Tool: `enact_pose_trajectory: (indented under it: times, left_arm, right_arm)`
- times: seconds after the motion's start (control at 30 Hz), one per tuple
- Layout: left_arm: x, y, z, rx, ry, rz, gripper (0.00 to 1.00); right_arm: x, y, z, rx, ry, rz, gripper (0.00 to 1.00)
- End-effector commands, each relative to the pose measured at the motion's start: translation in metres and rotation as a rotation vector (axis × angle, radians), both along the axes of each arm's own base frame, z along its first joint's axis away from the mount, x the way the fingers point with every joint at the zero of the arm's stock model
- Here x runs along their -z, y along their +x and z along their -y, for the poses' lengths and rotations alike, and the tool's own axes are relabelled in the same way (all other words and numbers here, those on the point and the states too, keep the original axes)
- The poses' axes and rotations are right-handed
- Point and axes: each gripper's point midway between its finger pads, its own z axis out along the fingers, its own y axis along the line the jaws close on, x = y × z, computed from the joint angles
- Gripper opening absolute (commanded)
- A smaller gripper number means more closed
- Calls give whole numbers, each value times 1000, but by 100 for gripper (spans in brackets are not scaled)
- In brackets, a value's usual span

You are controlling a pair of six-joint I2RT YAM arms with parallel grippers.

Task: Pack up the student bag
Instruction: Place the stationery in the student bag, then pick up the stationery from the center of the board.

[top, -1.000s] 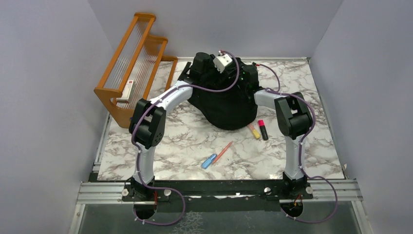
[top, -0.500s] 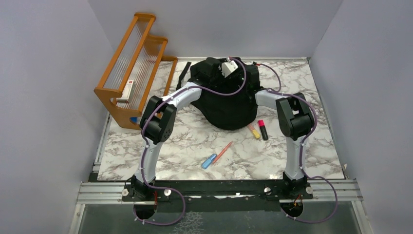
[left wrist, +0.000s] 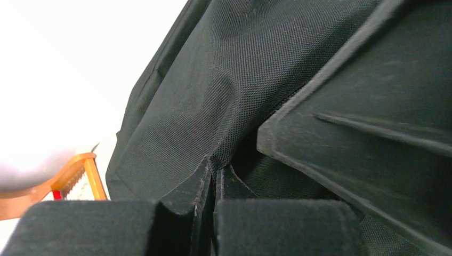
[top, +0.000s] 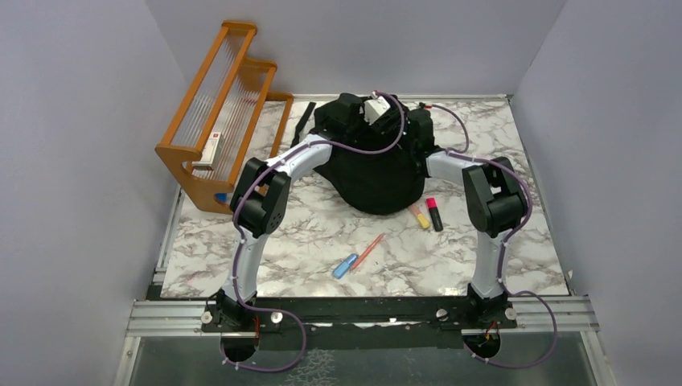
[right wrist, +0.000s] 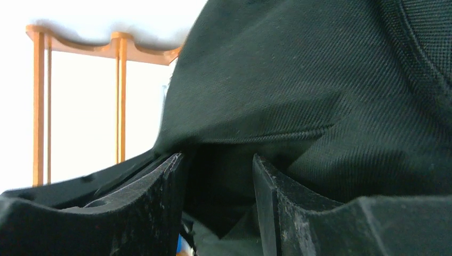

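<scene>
The student bag (top: 378, 178), a soft black backpack, lies at the back middle of the marble table. My left gripper (top: 363, 121) sits on the bag's top left. In the left wrist view this gripper (left wrist: 215, 173) is shut on a pinched fold of the woven black fabric (left wrist: 213, 96). My right gripper (top: 418, 129) is at the bag's top right. Seen from the right wrist, the gripper (right wrist: 218, 160) is open. A dark corner of the bag (right wrist: 298, 80) hangs in the gap, with no pinch showing.
A wooden rack (top: 225, 104) stands at the back left, holding a white card. In front of the bag lie a pink highlighter (top: 434, 214), a yellow one (top: 418, 215), an orange pen (top: 368, 251) and a small blue item (top: 346, 265). A black strap (top: 304, 121) trails left.
My left arm swung right and lowered onto the bag's top, and its gripper went from open to shut on the fabric. The right arm's elbow shifted slightly right.
</scene>
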Motion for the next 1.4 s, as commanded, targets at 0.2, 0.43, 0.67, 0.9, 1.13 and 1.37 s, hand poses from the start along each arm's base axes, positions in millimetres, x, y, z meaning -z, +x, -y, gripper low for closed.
enact_pose_trajectory:
  times: [0.2, 0.43, 0.67, 0.9, 1.13, 1.37]
  left_arm:
    - [-45, -12, -39, -172, -221, -99, 0]
    - [-60, -26, -68, -244, -302, -142, 0]
    - [-51, -42, -80, -274, -333, -167, 0]
    - [-36, -51, -78, -274, -364, -209, 0]
    - [-32, -56, -80, -274, -368, -210, 0]
    - [-33, -58, -84, -277, -357, -191, 0]
  right_arm:
    - [-57, -76, 0, -246, -116, 134, 52]
    - [-39, -131, 36, -272, -336, 54, 52]
    - [-16, -201, 88, -194, -486, -200, 54]
    - [6, -251, 119, -101, -517, -355, 54]
    - [18, -229, 176, 122, -778, -390, 57]
    - [64, -219, 169, -86, -909, -598, 59]
